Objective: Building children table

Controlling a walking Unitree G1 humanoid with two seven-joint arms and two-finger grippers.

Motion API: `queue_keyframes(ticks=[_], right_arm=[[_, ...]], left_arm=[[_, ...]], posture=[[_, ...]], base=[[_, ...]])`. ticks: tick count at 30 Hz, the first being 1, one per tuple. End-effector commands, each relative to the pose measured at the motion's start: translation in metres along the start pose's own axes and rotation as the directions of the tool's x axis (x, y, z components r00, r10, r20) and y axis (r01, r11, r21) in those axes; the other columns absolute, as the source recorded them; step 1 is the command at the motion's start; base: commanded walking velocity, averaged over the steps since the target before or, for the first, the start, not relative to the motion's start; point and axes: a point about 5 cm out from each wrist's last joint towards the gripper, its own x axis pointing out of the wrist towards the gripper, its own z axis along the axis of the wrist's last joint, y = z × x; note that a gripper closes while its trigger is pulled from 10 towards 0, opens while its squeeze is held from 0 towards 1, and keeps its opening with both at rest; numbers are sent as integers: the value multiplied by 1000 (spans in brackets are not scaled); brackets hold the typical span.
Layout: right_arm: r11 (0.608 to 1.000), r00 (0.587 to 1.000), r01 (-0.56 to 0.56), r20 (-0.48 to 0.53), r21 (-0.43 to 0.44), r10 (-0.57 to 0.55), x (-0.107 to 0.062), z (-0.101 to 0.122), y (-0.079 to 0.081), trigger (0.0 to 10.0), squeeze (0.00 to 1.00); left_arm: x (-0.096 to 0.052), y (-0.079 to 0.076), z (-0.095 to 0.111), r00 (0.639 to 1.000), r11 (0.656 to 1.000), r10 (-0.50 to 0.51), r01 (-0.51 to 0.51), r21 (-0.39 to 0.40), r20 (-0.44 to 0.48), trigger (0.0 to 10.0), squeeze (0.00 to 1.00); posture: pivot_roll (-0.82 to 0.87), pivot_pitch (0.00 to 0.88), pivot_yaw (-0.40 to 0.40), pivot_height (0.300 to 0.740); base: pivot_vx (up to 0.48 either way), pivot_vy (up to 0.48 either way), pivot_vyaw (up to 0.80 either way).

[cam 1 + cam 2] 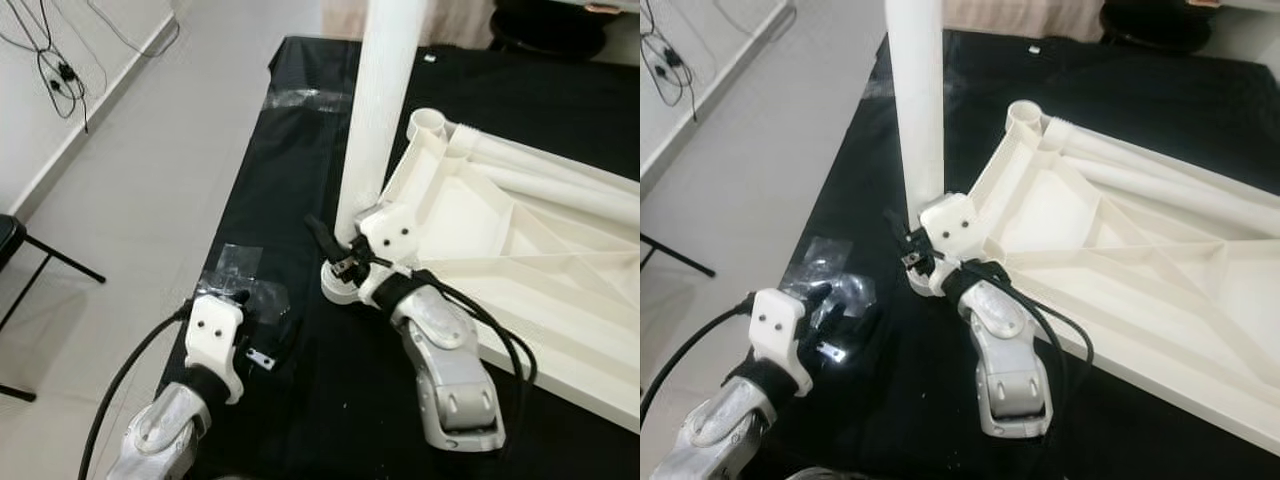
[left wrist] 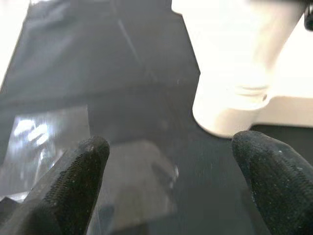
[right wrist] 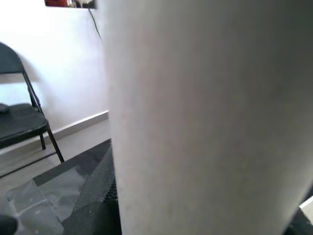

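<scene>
A white children's table top point(image 1: 540, 290) lies upside down on a black cloth point(image 1: 300, 400). One white leg point(image 1: 385, 90) stands upright in its near corner socket point(image 2: 230, 112). My right gripper point(image 1: 338, 250) is at the foot of that leg, shut on it; up close, the leg point(image 3: 205, 117) sits between its black fingers point(image 3: 98, 200). Two more white legs point(image 1: 560, 175) lie across the top, beside an empty socket point(image 1: 432, 122). My left gripper point(image 1: 240, 300) hovers open over clear tape stuck to the cloth, left of the socket, its fingertips point(image 2: 80, 181) wide apart.
Another strip of clear tape lies near the cloth's far left edge. Pale floor runs along the left, with a black folding chair point(image 1: 20, 250) and cables point(image 1: 55, 70) by the wall. A dark object point(image 1: 545, 25) stands beyond the cloth.
</scene>
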Motion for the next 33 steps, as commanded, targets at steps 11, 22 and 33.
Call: queue_keyframes(ticks=[11, 22, 33], right_arm=[[909, 920, -392, 39, 144, 390, 6, 5, -21, 10000, 1000], [640, 640, -768, 43, -3, 767, 36, 30, -56, 10000, 0], [530, 532, -846, 45, 50, 845, 62, 40, -64, 3020, 0]], left_arm=[[0, 1, -4, 1000, 1000, 17, -17, -20, -2, 10000, 0], [-21, -25, 12, 970, 970, -241, 241, 1, 41, 10000, 0], [-65, -49, 56, 966, 968, -247, 249, -18, 74, 10000, 0]], posture=[[100, 194, -71, 740], [165, 198, -86, 740], [220, 180, -90, 740]], base=[[0, 0, 0], [0, 0, 0], [0, 0, 0]])
